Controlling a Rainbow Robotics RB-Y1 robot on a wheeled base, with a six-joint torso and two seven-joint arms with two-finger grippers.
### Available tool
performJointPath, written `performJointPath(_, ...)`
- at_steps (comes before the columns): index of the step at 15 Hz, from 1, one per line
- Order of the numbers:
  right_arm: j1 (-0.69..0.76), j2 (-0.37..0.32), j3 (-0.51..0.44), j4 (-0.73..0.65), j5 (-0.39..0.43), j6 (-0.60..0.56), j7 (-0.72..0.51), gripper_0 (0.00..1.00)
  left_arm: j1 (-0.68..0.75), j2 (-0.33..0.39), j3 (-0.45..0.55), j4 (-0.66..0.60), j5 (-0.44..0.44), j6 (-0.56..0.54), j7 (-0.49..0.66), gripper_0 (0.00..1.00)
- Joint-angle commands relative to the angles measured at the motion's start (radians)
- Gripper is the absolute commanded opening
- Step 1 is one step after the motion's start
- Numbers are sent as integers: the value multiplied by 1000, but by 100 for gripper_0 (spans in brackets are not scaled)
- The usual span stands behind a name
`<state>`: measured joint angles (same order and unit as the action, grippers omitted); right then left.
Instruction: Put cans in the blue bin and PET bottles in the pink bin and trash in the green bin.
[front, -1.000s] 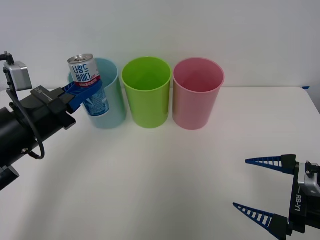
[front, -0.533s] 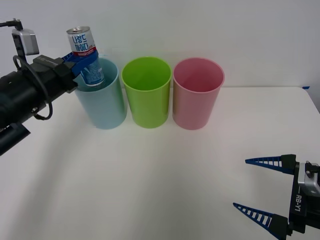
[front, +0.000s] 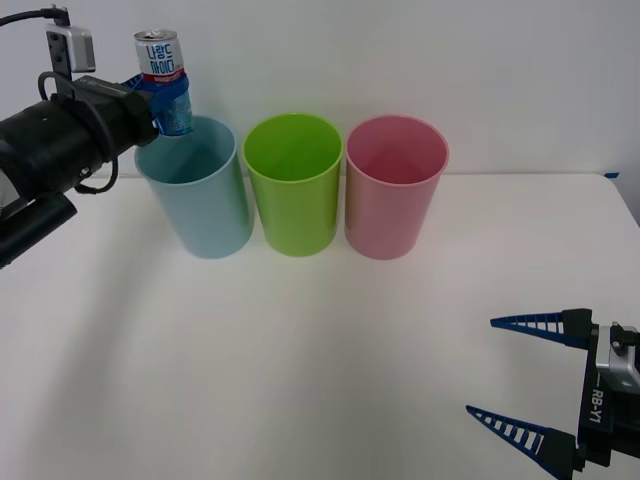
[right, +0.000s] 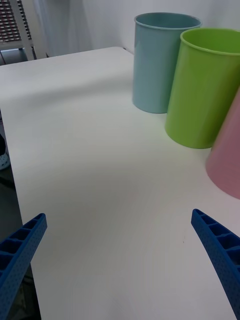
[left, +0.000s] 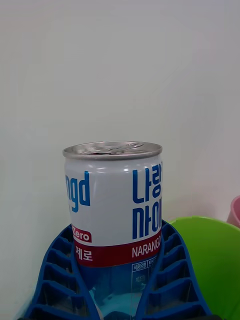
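Three tall bins stand in a row at the back of the white counter (front: 320, 350), close to the wall: the blue bin (front: 197, 190) on the robot's left, the green bin (front: 293, 185) in the middle just beside it, and the pink bin (front: 395, 187) on the right, almost touching the green one. The counter in front of them is bare, and nothing lies between the bins and either arm. The left tool (front: 165, 100) is raised above the far left part of the blue bin's rim, its blue ribbed fingers (left: 55, 272) closed around the lower half of the can (front: 163, 80). The can stands upright in that grip, silver top up, its base just above the bin's rim. The right tool (front: 530, 380) waits well above the near right of the counter, fingers spread wide and holding nothing, well apart from the bins.
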<state>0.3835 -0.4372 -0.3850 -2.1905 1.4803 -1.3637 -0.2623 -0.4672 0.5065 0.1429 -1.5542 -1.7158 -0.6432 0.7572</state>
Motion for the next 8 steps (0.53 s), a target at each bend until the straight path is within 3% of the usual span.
performJointPath(1, 0, 0, 0, 0, 0, 0, 0, 100, -28, 0, -3, 63, -1, 2, -42, 4)
performJointPath(8, 0, 0, 0, 0, 0, 0, 0, 100, -30, 0, -14, 80, -22, 2, -42, 4)
